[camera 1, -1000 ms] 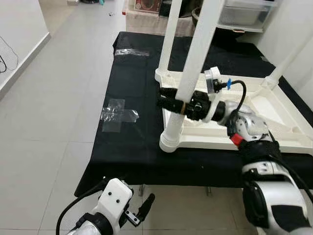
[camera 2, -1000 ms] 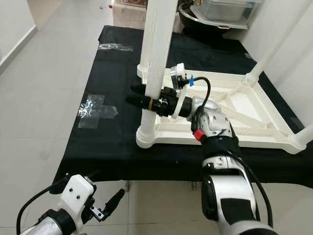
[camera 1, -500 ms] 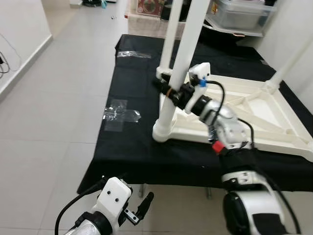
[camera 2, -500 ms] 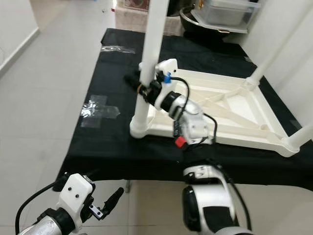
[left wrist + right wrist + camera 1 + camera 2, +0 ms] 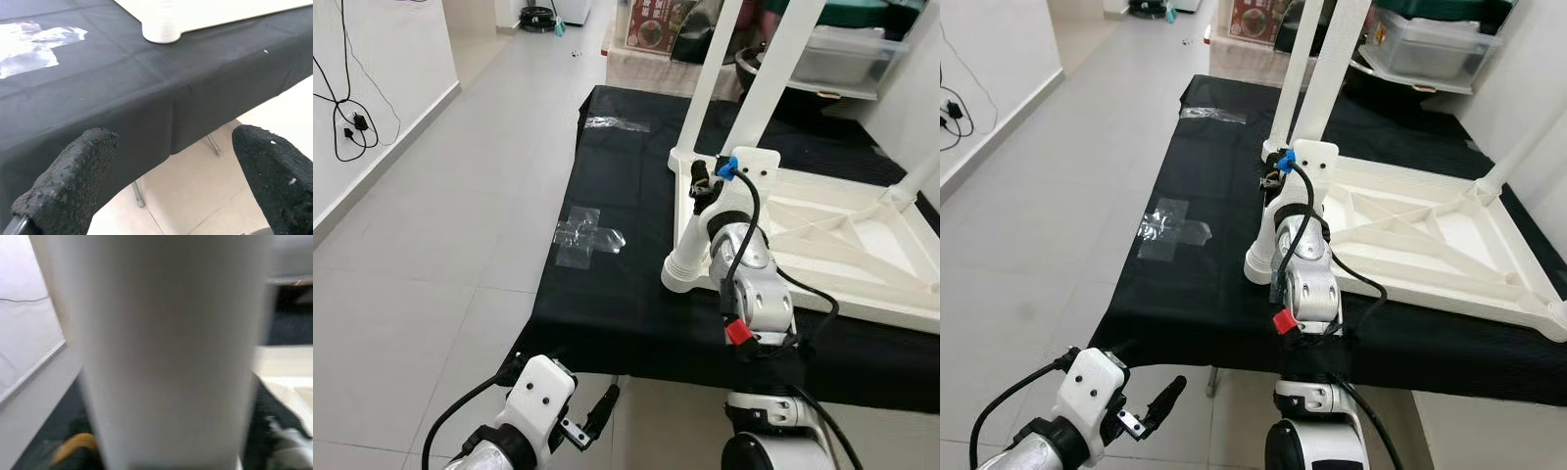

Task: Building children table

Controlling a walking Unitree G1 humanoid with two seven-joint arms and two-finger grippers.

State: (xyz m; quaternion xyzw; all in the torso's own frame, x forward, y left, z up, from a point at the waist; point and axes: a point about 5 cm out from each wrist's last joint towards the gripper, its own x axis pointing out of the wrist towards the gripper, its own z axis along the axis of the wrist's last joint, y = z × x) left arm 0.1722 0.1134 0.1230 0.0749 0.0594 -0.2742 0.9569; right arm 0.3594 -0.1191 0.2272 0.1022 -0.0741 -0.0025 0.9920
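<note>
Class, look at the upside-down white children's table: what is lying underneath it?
The white table rests on a black cloth that covers the work surface. Clear tape is stuck on the cloth beside it. What the cloth itself covers is hidden, apart from a metal leg seen in the left wrist view.

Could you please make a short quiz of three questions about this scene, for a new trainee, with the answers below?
1. True or false: the white children's table lies upside down on the black cloth.
2. The right gripper is at which part of the table?
A. the near-left leg
B. the far-right corner
C. the underside ribs
3. Fill in the missing word: the left gripper hangs low, in front of the cloth's edge, with its fingers ____.

Key
1. True: its legs point upward.
2. A: the right wrist view shows the white leg close before the camera.
3. Open: the two fingers stand wide apart, with nothing between them.
</note>
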